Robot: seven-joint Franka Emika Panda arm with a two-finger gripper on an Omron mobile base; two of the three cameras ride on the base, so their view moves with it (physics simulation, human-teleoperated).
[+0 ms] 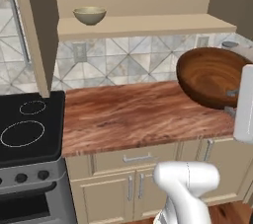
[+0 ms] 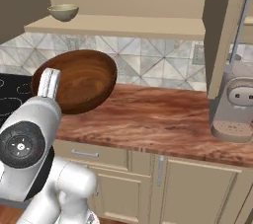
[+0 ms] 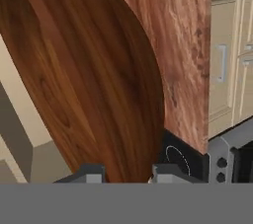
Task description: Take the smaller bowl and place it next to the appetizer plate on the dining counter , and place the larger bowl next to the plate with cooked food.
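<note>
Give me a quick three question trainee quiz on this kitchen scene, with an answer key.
1. True or false: the gripper is shut on the wooden bowl.
2. Where does the beige bowl sit? A) stove B) shelf C) counter
3. What appliance stands at the counter's right end in the right base view?

Key: 1 true. 2 B, the shelf. 3 the coffee machine.

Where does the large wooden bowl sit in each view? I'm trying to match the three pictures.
Left base view: larger bowl at right, tilted, above the counter.
Right base view: larger bowl at left, behind the arm.
Hand view: larger bowl between the fingertips.
Shared landmark: stove.
</note>
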